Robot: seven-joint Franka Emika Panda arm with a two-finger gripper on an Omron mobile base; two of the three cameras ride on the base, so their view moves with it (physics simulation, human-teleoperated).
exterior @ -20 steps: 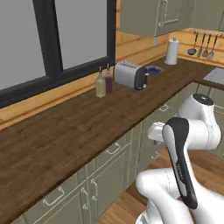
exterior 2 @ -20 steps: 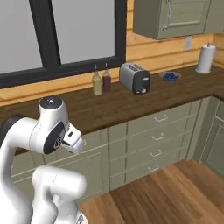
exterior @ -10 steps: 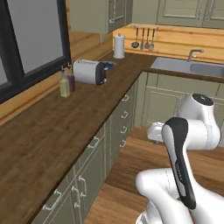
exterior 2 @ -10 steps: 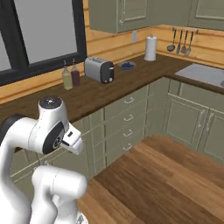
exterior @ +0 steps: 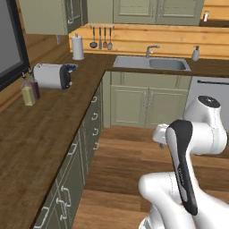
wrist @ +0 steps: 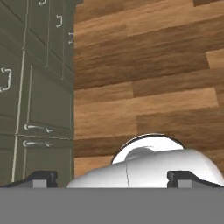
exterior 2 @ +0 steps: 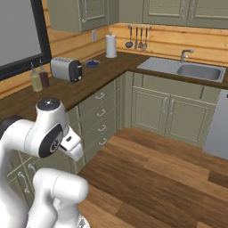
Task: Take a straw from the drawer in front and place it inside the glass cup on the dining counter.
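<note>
As far as these views show, the task has hardly started: nothing is in the robot's grasp, and the straw, the wide drawer it lies in, the glass cup and the dining counter are not among the things in front of the cameras, so I cannot say where the straw is. The gripper hangs low with its two dark fingertips set far apart at the bottom of the hand view, wide open and empty, looking down at the plank floor with sage-green cabinet fronts on the left. From the base views the arm is folded close to the body, facing a kitchen corner: a dark wood worktop runs along the left with a toaster, two bottles and a paper-towel roll on it, and a sink sits on the far run to the right of hanging utensils. Narrow stacked drawers line the left cabinets. Everything is left to do: reach the drawer, open it, take the straw, carry it to the cup and drop it in.
</note>
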